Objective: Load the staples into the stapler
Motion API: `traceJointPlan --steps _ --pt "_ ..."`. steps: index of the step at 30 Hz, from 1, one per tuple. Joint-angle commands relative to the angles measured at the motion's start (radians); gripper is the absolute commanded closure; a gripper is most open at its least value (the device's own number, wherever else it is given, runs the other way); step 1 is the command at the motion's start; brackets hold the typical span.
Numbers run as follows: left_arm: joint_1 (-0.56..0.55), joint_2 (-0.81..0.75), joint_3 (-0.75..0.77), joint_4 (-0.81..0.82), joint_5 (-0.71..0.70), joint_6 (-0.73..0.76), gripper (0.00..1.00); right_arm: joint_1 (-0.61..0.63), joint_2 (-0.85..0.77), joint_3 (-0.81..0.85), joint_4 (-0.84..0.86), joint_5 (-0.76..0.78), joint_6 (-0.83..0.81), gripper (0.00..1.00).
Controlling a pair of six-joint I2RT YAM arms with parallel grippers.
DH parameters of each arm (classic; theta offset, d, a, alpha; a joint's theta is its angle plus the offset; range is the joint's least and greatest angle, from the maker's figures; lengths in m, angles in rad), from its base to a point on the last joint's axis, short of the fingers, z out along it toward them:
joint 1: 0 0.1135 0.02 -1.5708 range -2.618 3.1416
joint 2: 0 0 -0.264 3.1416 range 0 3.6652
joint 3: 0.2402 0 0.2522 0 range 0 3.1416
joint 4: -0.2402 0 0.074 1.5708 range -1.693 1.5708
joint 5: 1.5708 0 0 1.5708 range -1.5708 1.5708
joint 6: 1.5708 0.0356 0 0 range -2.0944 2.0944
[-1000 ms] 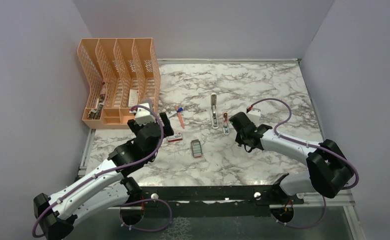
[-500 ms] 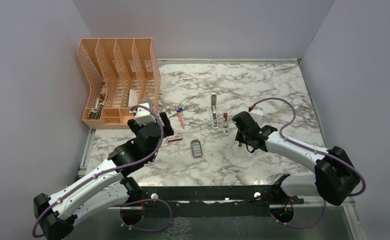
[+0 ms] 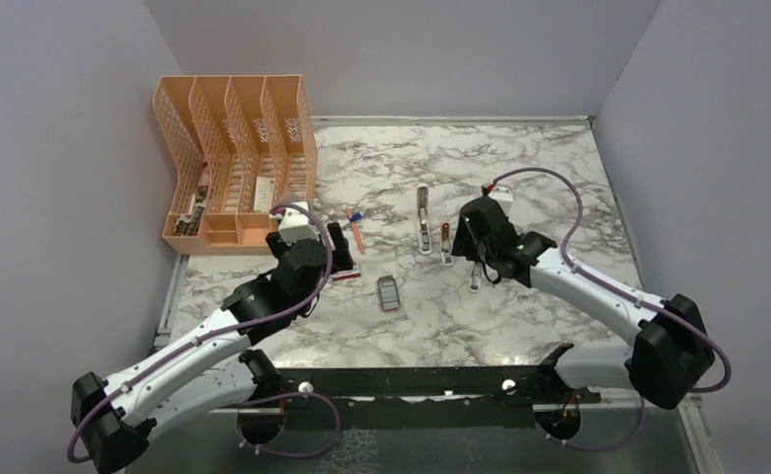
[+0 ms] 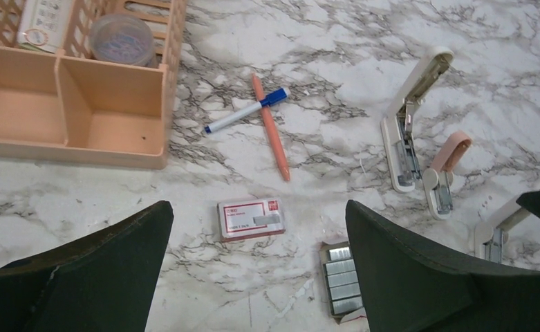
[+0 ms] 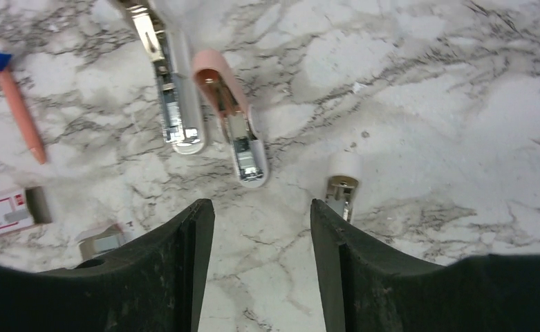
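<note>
The stapler (image 5: 341,181), small and white with silver inner parts, lies on the marble just off my right gripper's far finger, touching nothing; it also shows in the overhead view (image 3: 474,276) and at the left wrist view's right edge (image 4: 494,238). My right gripper (image 5: 261,207) (image 3: 467,255) is open, with bare marble between its fingers. The staples (image 4: 341,280) (image 3: 389,293) are grey strips in an open tray. Their red-and-white box (image 4: 252,218) lies ahead of my left gripper (image 4: 258,211) (image 3: 342,249), which hovers wide open and holds nothing.
A longer white stapler (image 3: 423,219) lies opened flat, with a pink-topped stapler (image 3: 446,242) beside it. An orange pen (image 4: 272,128) crosses a blue-capped marker (image 4: 246,111). An orange file organiser (image 3: 235,163) stands at the back left.
My right gripper has opened and drawn up and back, and the small stapler it held now lies on the marble. My left arm has shifted slightly forward and to the right.
</note>
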Motion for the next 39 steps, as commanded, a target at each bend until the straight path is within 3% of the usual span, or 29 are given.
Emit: traceJointPlan --steps 1,6,13,15,19,25,32,39 --pt "-0.002 0.056 0.009 0.061 0.142 -0.016 0.09 -0.002 0.020 0.080 0.060 -0.141 -0.131 0.40" --pt "-0.002 0.141 0.010 0.108 0.271 -0.060 0.23 -0.002 0.095 0.141 0.035 -0.183 -0.159 0.38" --pt "0.004 0.294 0.026 0.246 0.484 -0.119 0.27 -0.044 0.208 0.256 -0.005 -0.147 -0.163 0.38" --pt "0.029 0.357 0.049 0.304 0.608 -0.141 0.29 -0.064 0.252 0.292 0.002 -0.150 -0.183 0.39" --pt "0.067 0.477 0.094 0.389 0.693 -0.185 0.32 -0.094 0.346 0.376 0.004 -0.179 -0.223 0.43" --pt "0.167 0.672 0.132 0.571 0.851 -0.261 0.46 -0.100 0.407 0.487 0.105 -0.309 -0.340 0.43" --pt "0.180 0.897 0.247 0.585 0.825 -0.235 0.54 -0.100 0.508 0.642 0.075 -0.310 -0.377 0.34" --pt "0.188 0.992 0.289 0.575 0.745 -0.218 0.56 -0.100 0.653 0.797 -0.024 -0.244 -0.387 0.34"
